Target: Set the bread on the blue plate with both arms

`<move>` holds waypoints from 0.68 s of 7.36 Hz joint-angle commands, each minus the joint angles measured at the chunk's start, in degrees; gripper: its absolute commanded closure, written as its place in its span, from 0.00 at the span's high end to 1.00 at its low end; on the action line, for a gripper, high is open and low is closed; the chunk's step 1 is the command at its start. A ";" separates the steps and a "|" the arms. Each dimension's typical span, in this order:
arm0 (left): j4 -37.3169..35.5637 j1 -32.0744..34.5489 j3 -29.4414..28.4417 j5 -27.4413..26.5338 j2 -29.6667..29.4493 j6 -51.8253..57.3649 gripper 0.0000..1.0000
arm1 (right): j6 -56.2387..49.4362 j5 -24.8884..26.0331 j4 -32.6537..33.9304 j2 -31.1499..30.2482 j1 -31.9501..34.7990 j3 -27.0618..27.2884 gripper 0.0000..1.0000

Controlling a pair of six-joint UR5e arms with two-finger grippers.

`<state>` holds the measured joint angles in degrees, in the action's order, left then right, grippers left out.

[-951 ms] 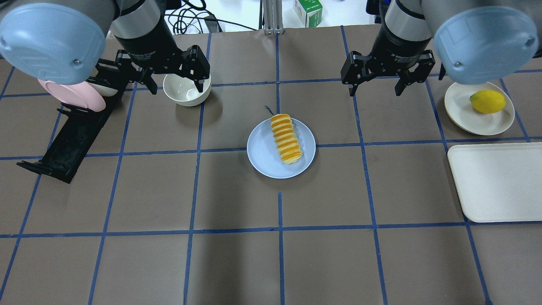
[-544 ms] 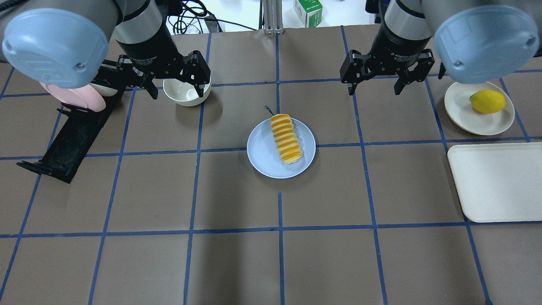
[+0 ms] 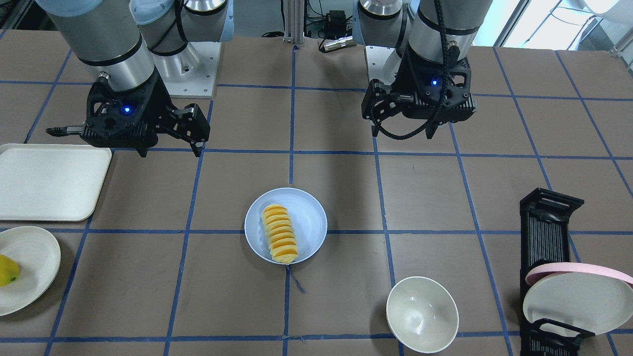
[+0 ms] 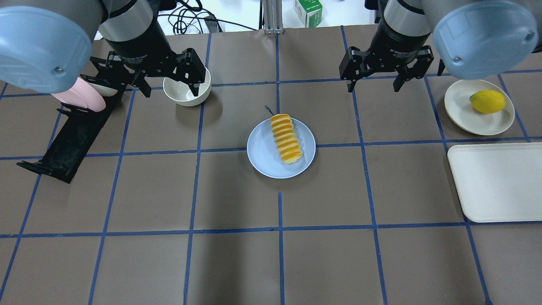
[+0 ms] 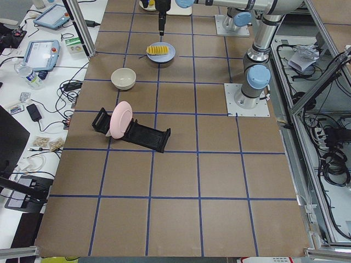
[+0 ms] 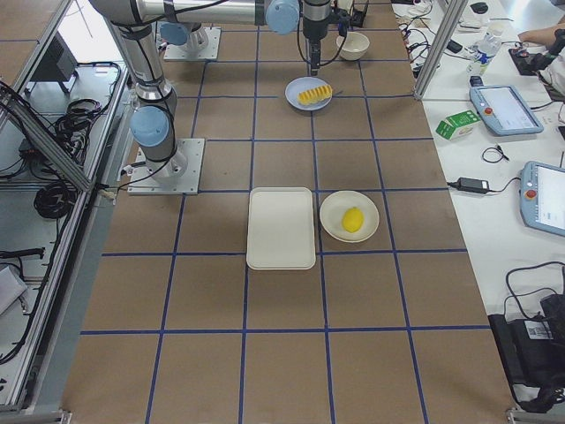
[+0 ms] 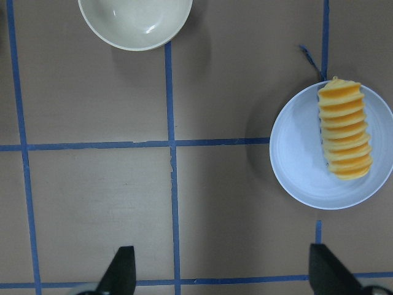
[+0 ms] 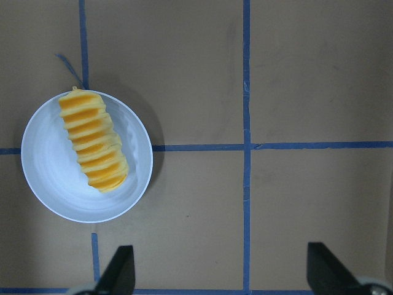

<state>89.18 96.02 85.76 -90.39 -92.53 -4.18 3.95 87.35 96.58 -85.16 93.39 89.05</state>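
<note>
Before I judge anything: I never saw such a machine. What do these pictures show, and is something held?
This is a two-armed robot at a brown table. Six cameras: one behind it, one facing it, one at each table end, one on each wrist. The left gripper and right gripper are open and hold nothing. The long yellow-orange ridged bread lies on the round pale blue plate. Also: a white bowl, a yellow lemon on a cream plate, a white tray, a black rack holding a pink plate.
</note>
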 commanded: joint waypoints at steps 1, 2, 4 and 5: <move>2.12 -0.91 0.46 -0.22 0.68 -1.08 1.00 | 0.09 0.01 0.27 0.43 0.21 -0.02 1.00; 2.39 -2.40 0.20 0.04 0.51 -1.87 1.00 | 0.18 0.36 0.27 0.52 0.21 -0.19 1.00; 2.57 -2.50 -0.68 0.04 1.81 -1.62 1.00 | -0.17 2.55 -0.08 0.52 0.12 0.33 1.00; 2.66 -2.41 0.36 -0.22 2.61 -1.18 1.00 | 0.17 2.65 0.44 0.35 0.21 0.68 1.00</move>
<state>91.71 93.59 85.60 -90.42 -91.00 -5.73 3.93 89.36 96.66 -84.66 93.57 89.30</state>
